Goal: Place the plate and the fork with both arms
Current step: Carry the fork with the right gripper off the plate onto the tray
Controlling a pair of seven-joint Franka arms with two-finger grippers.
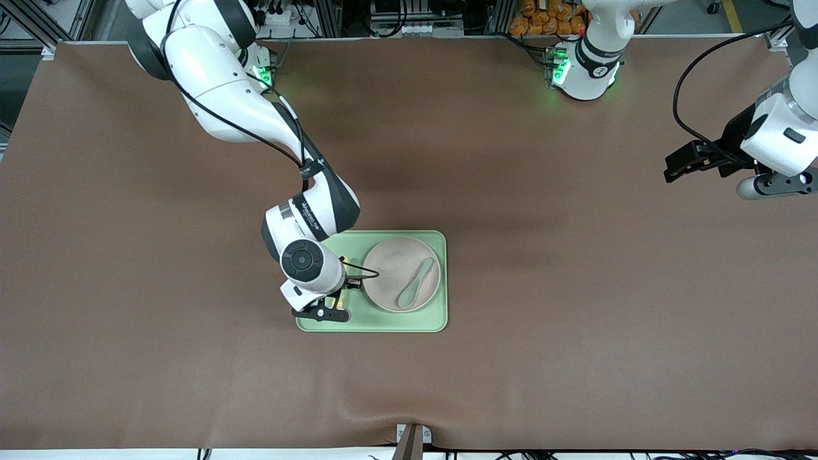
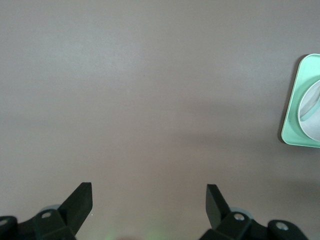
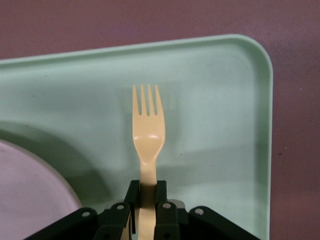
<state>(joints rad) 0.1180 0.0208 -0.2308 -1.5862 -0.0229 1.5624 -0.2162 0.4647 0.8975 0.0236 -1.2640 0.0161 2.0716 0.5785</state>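
The beige-pink plate [image 1: 388, 263] lies on the light-green tray [image 1: 383, 323], at the end toward the left arm. My right gripper [image 1: 332, 308] is low over the tray's part toward the right arm, beside the plate. In the right wrist view it [image 3: 148, 187] is shut on the handle of the pale-yellow fork [image 3: 147, 127], whose tines point out over the tray floor [image 3: 225, 125]. The plate's rim [image 3: 30, 195] shows beside it. My left gripper [image 1: 671, 171] is open and empty, up over bare table at the left arm's end; its wrist view [image 2: 148, 192] shows only table between the fingers.
A muted green spoon [image 1: 414, 284] lies in the plate. The left wrist view shows a corner of the tray [image 2: 292, 115] with the plate [image 2: 312, 120] at its edge. Brown mat surrounds the tray on all sides.
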